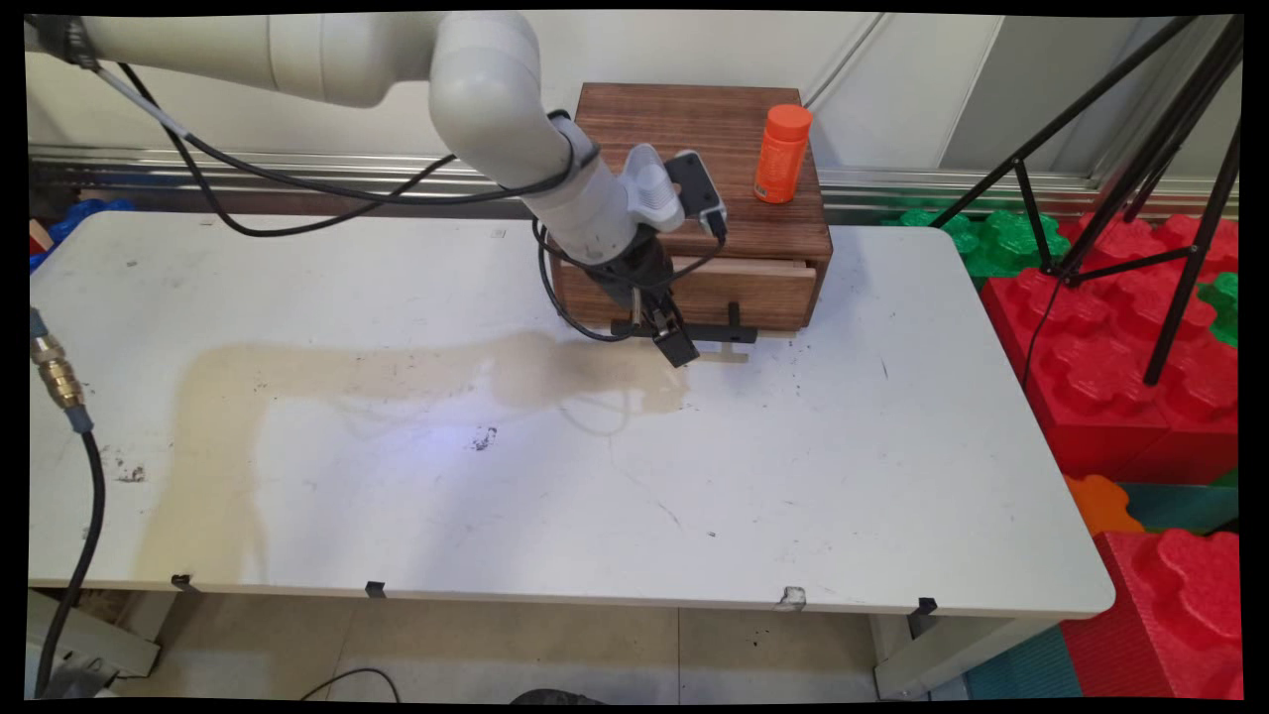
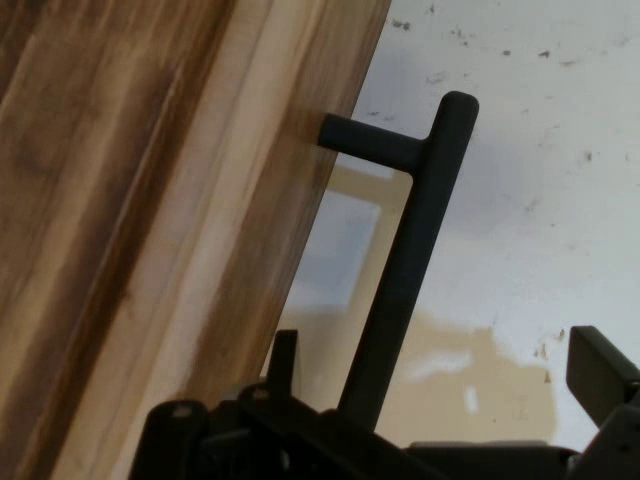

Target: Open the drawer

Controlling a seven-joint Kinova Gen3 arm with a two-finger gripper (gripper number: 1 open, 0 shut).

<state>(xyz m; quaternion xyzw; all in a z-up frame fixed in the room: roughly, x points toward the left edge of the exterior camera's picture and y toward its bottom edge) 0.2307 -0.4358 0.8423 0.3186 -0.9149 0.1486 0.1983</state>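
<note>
A dark wooden box (image 1: 694, 139) stands at the table's far side with one drawer (image 1: 753, 293) in its front. The drawer's black bar handle (image 1: 729, 332) runs along its lower edge. My gripper (image 1: 674, 342) reaches down to the handle's left part. In the hand view the handle (image 2: 405, 270) runs up between my two fingers and joins the drawer front (image 2: 150, 220) by a short post. The gripper (image 2: 442, 355) is open, with one finger (image 2: 285, 355) between bar and wood and the other finger (image 2: 600, 365) well off the bar. An orange bottle (image 1: 782, 154) stands upright on the box top.
The white table (image 1: 793, 476) bears a long tan shadow of the arm running left from under the gripper. Red and green foam blocks (image 1: 1110, 357) and black tripod legs (image 1: 1170, 198) stand off the table's right side. A brass-tipped cable (image 1: 59, 387) hangs at the left edge.
</note>
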